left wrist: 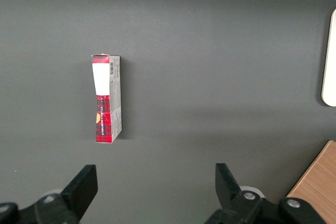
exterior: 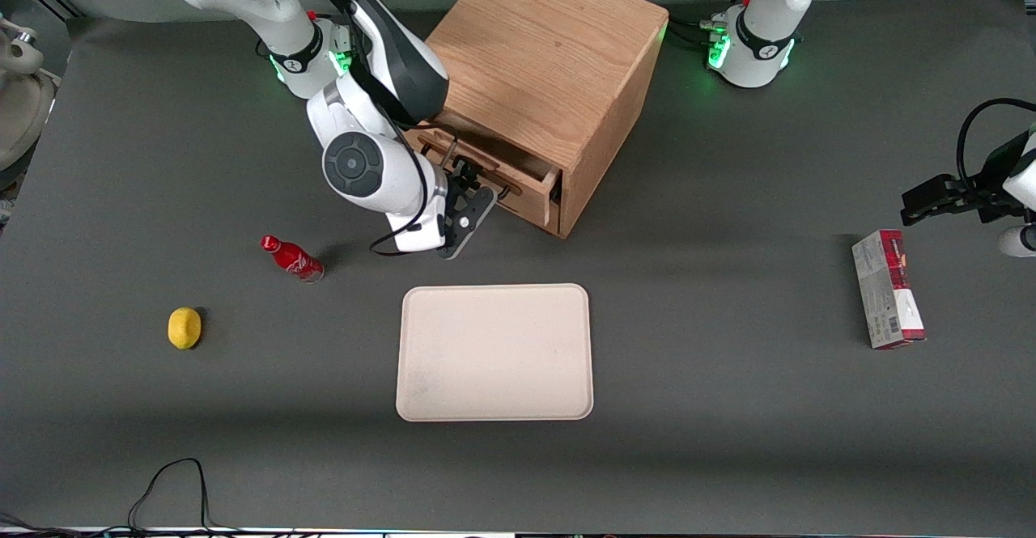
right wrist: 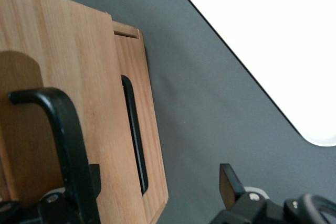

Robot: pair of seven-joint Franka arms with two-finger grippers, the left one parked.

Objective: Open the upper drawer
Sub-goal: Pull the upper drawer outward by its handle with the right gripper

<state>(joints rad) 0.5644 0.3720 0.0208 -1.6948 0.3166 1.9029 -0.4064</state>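
Oak upper drawer (exterior: 518,178) part-open, end effector (exterior: 473,198) at its bar handle (right wrist: 63,145).

My own arm covers part of the upper drawer (exterior: 518,172) front and my gripper (exterior: 468,198), so finger contact is unreadable; the tray (right wrist: 273,40) is cut off by the wrist view's edge.
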